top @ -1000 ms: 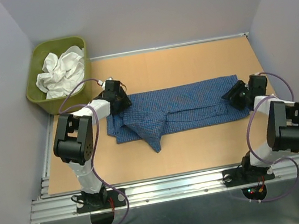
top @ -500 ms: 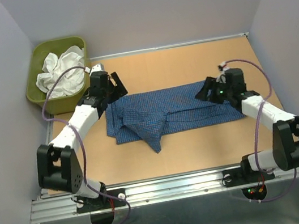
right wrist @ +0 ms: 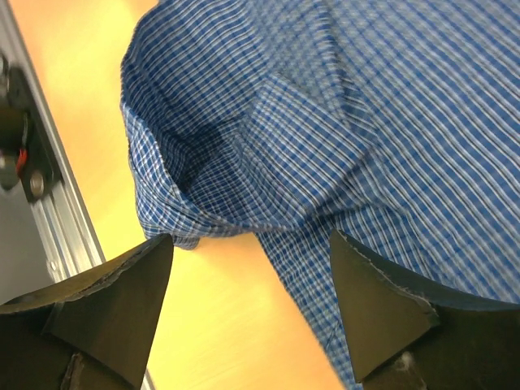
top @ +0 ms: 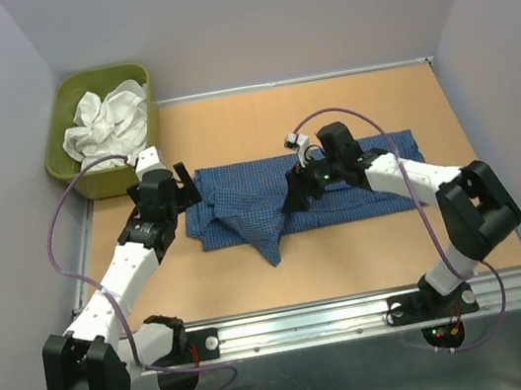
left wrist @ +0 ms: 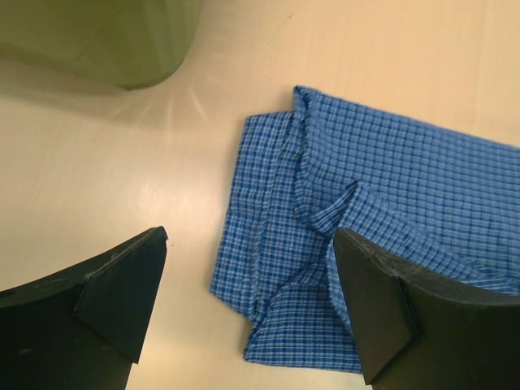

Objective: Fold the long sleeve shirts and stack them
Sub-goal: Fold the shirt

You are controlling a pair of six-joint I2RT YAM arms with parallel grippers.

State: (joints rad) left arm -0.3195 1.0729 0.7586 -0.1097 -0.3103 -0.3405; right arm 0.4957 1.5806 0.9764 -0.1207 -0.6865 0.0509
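Flat on the worktop, the dark blue checked shirt is lying with its long axis running left to right, roughly parallel to the near edge. Its left end is sitting bunched in overlapping folds, and one pointed flap is sticking out toward the near edge. The right end is reaching close to the worktop's right side.

The left arm's fingers are hanging spread wide apart at the shirt's left end, gripping nothing. In the left wrist view one finger is showing over bare worktop and the other over the checked cloth, so the shirt's folded left edge is lying between them. They are not touching the cloth.

The right arm's fingers are also hanging released, over the middle of the shirt near the flap. In the right wrist view they are framing a rumpled fold of cloth, holding none of it.

A crumpled white garment is resting in the olive-green tub at the far left corner, apart from the shirt.
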